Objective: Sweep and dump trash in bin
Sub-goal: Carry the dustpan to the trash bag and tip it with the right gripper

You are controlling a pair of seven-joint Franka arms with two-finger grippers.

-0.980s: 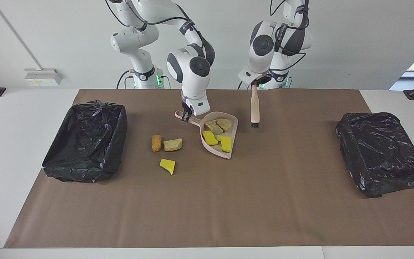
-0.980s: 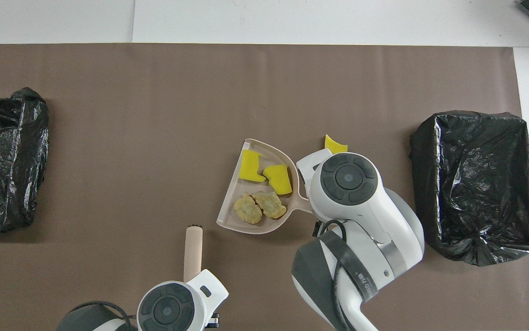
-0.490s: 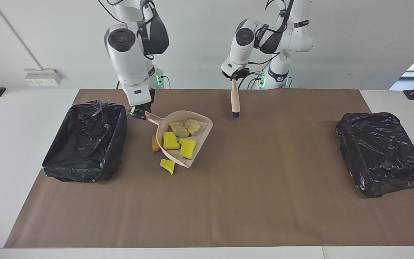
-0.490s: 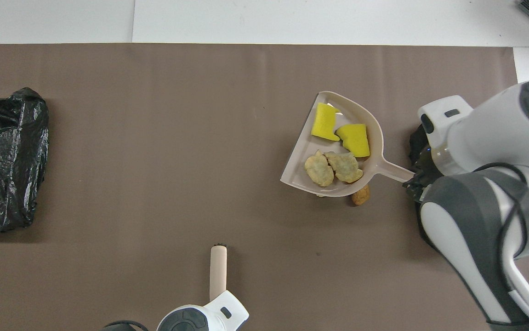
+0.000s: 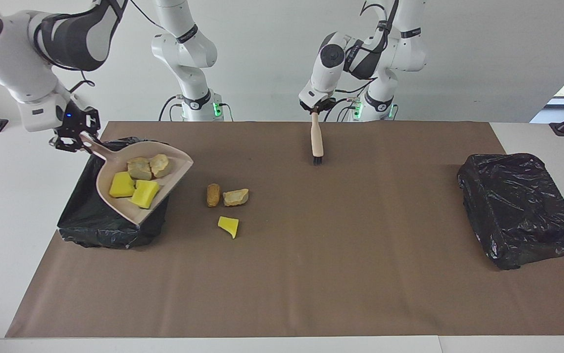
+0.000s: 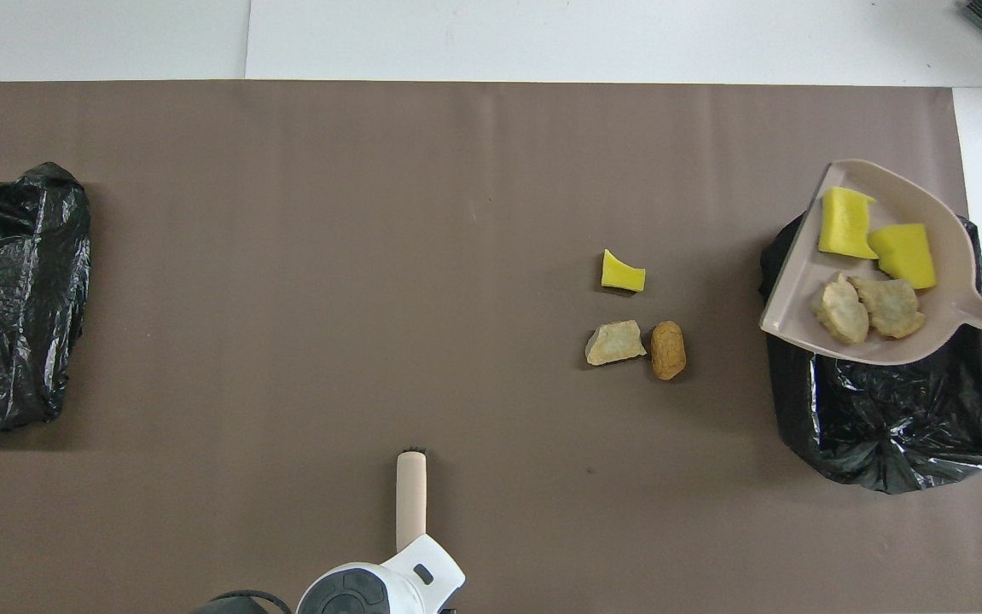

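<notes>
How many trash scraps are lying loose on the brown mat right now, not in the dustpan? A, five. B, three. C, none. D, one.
B: a yellow sponge chunk, a tan lump and an orange-brown lump lie on the mat; the other four ride in the dustpan over the bin.

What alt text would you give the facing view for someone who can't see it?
The right hand holds a pink dustpan with four scraps over a black-lined bin at the right arm's end of the table. Three scraps lie on the brown mat beside that bin. The left hand holds a brush, and a second black-bagged bin sits at the left arm's end.
</notes>
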